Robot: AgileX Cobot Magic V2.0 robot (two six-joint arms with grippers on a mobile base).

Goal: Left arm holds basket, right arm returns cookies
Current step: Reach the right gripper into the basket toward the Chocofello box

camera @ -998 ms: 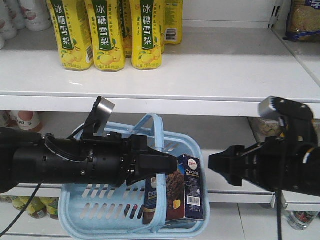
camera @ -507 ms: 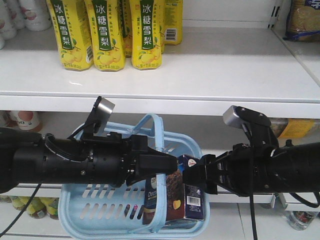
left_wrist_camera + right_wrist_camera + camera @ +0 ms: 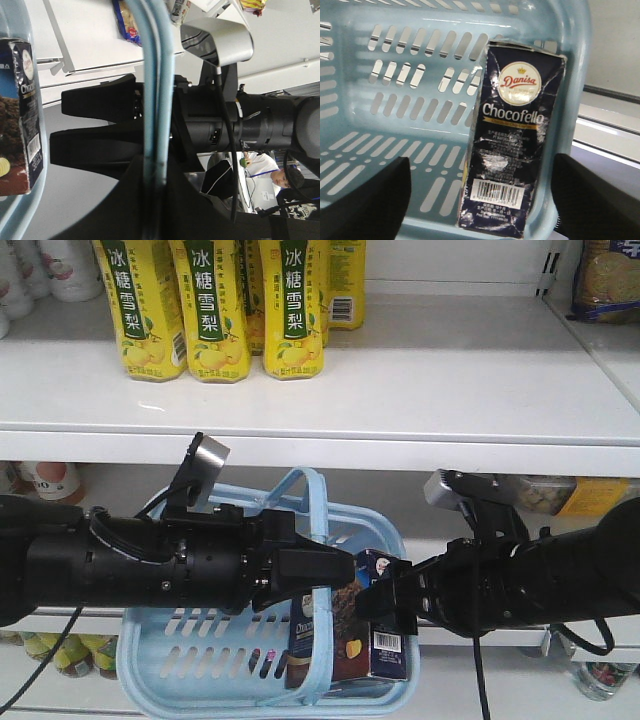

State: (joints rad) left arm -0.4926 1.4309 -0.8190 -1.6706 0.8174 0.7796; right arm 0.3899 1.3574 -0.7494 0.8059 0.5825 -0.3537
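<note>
The light blue basket hangs in front of the lower shelf. My left gripper is shut on its curved handles, and the left wrist view shows the jaws clamped on them. The dark navy Chocofello cookies box stands upright at the basket's right end. It also shows in the right wrist view. My right gripper is open at the box's upper part. In the right wrist view its fingers lie on either side of the box, apart from it.
A white upper shelf holds yellow pear-drink bottles at the back left. Its front edge runs just above both arms. Biscuit packs sit at the upper right. More goods stand on the lower shelves.
My right arm has moved left from the right side, and its open gripper has reached the cookies box. The left arm and the basket have not moved.
</note>
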